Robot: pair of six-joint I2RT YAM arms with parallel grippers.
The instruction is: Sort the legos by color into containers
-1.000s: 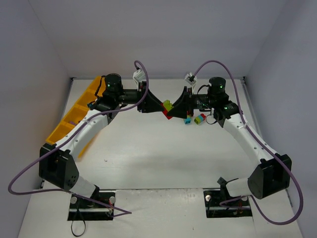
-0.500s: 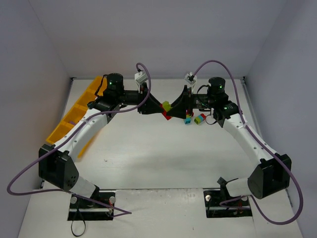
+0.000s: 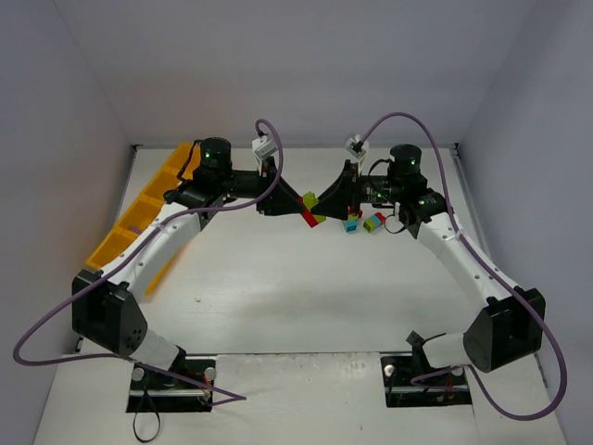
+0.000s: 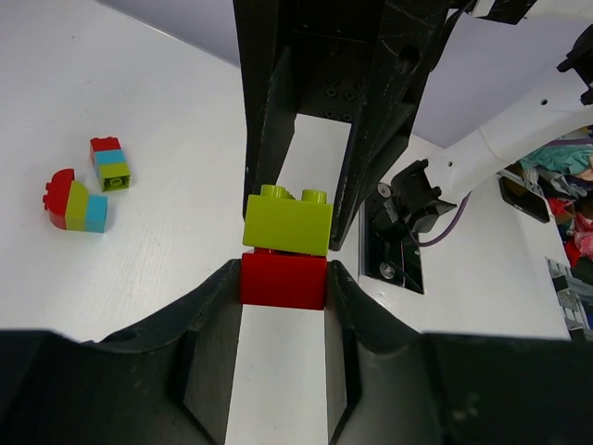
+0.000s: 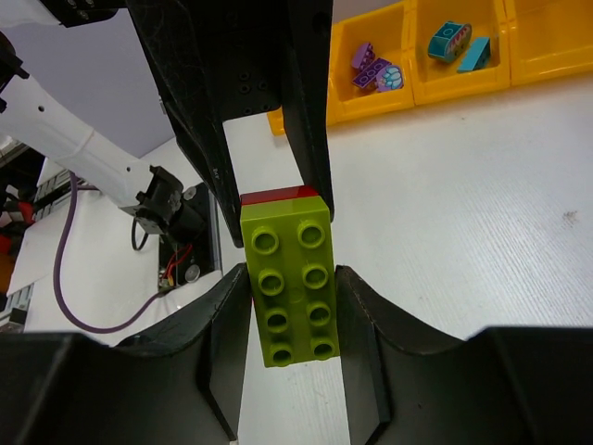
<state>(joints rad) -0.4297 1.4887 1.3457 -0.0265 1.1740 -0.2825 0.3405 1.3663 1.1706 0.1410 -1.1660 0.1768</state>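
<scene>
Left claw (image 4: 284, 278) pinches the red brick (image 4: 283, 287). Right claw (image 5: 292, 280) pinches the lime brick (image 5: 289, 306) joined to it. The pair hangs above the worktop (image 3: 296, 297), between the claws. In the top view its axis runs claw to claw, red toward 9 o'clock and lime toward 3, so a straight pull apart looks due. The tray (image 3: 139, 209) lies far off at 9, nearer the left arm.

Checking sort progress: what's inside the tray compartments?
Purple legos in one compartment, teal legos in the next. The tray runs on behind the left tool, hidden there.
</scene>
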